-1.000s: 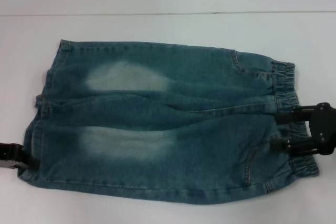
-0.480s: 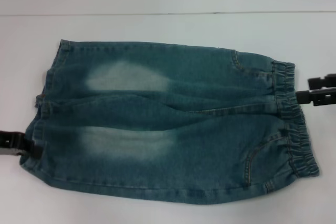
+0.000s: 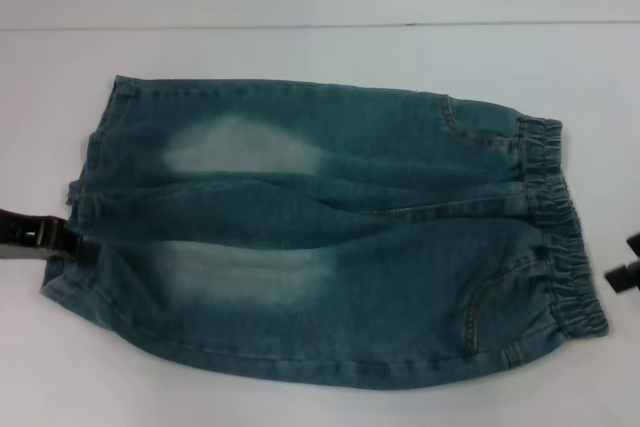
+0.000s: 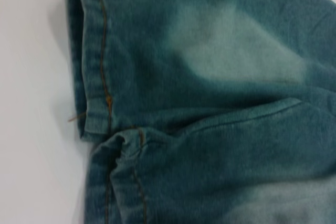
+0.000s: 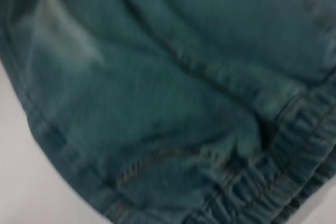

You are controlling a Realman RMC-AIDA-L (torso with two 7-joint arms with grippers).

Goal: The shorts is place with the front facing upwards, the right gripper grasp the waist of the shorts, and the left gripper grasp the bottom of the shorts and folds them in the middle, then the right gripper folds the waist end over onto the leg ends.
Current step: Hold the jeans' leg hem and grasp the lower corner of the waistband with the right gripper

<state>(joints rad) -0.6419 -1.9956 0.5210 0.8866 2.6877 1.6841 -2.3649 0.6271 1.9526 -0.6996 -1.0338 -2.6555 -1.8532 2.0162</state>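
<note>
The blue-green denim shorts (image 3: 330, 237) lie flat on the white table, front up, with two pale faded patches. Their gathered waist (image 3: 555, 217) is at the right and the bottom of the shorts, the two hemmed leg ends (image 3: 88, 187), at the left. My left gripper (image 3: 72, 243) reaches in from the left edge and touches the hem of the nearer leg. Only a black tip of my right gripper (image 3: 625, 269) shows at the right edge, just off the waistband. The left wrist view shows the stitched hems (image 4: 100, 103); the right wrist view shows the elastic band (image 5: 273, 182).
The white table (image 3: 320, 387) runs all round the shorts, with its far edge (image 3: 320, 25) as a thin line behind them. Nothing else stands on it.
My right gripper left the waistband, swung up and then down to the right edge. My left gripper rose to the nearer leg hem, and that hem's lower corner shifted up.
</note>
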